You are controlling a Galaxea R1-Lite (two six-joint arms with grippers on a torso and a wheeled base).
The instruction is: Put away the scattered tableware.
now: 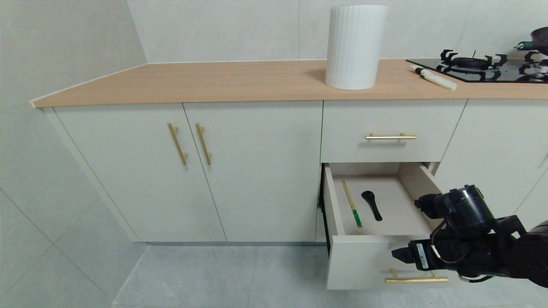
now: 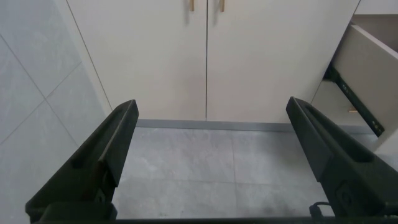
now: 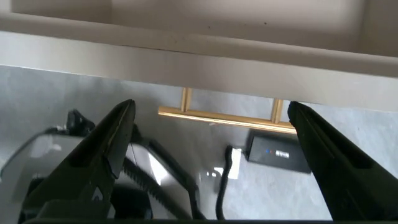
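The lower drawer (image 1: 338,214) stands pulled out. Inside it lie a pair of wooden chopsticks (image 1: 352,203) with green ends and a black spoon (image 1: 372,206), side by side on the drawer floor. My right gripper (image 1: 404,254) is low in front of the drawer's front panel, just above its gold handle (image 1: 416,279). In the right wrist view this gripper (image 3: 211,109) is open, and the gold handle (image 3: 227,116) shows between its fingers, farther off. My left gripper (image 2: 211,106) is open and holds nothing, facing the floor and the closed cabinet doors (image 2: 205,56).
On the wooden countertop (image 1: 214,81) stand a tall white ribbed container (image 1: 354,47), a white-handled utensil (image 1: 433,78) and a gas hob (image 1: 479,66). The upper drawer (image 1: 389,137) and the double doors (image 1: 192,171) are closed. Tiled floor lies open to the left.
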